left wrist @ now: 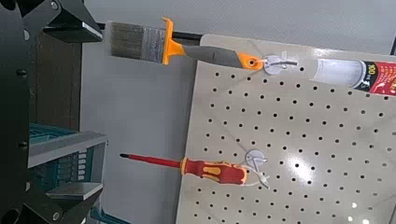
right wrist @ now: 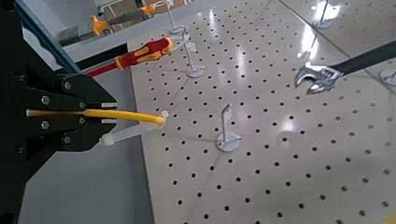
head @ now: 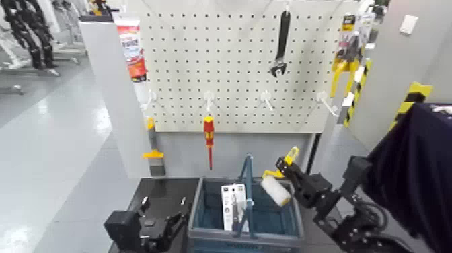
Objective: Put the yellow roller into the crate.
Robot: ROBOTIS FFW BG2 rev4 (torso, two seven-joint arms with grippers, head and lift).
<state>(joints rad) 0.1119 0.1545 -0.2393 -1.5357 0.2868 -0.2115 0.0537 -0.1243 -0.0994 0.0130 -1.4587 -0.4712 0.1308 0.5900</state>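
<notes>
Fingers [right wrist: 93, 96] of right gripper [right wrist: 110, 115] closed on the yellow roller [head: 276, 191] by its yellow handle. Roller's over the crate [head: 245, 237], right side, head view. Handle end points up and right; head's long axis slants down to the right. White cylindrical head, yellow frame. Left gripper [head: 164, 210] beside the crate, fingers wide apart, empty.

Item: right gripper [right wrist: 112, 115], jaws closed in a narrow grip, fingertips nearly level with each other. Item: right arm [head: 355, 219], black, jointed, running back from those jaws toward the robot's right side, bent. Item: left gripper [left wrist: 101, 114], jaws wide apart, nothing between the fingertips; well apart from the right jaws, on the robot's left.
</notes>
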